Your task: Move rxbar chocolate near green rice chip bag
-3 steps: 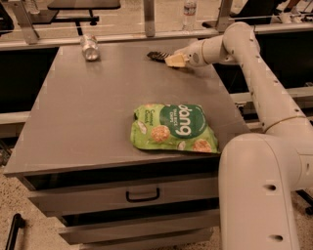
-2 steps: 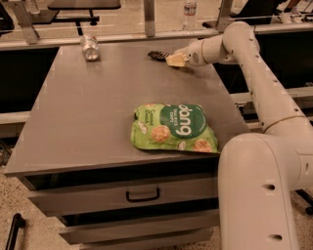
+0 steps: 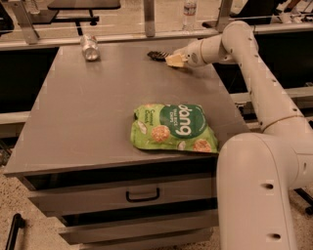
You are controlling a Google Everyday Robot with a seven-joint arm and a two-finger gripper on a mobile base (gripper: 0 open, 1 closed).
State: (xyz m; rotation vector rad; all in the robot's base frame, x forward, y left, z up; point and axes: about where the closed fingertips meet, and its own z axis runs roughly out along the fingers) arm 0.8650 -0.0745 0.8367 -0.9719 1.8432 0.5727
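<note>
The rxbar chocolate (image 3: 156, 55) is a small dark flat wrapper lying on the far part of the grey table (image 3: 88, 112), right of centre. My gripper (image 3: 172, 60) reaches in from the right and sits low at the bar's right end, partly covering it. The green rice chip bag (image 3: 172, 127) lies flat near the table's front right edge, well in front of the bar, with its white "dang" lettering facing up.
A silver can (image 3: 89, 47) lies on its side at the far left of the table. A water bottle (image 3: 189, 8) stands beyond the table's far edge. My white arm (image 3: 254, 73) runs along the table's right side. Drawers (image 3: 142, 195) are below the front edge.
</note>
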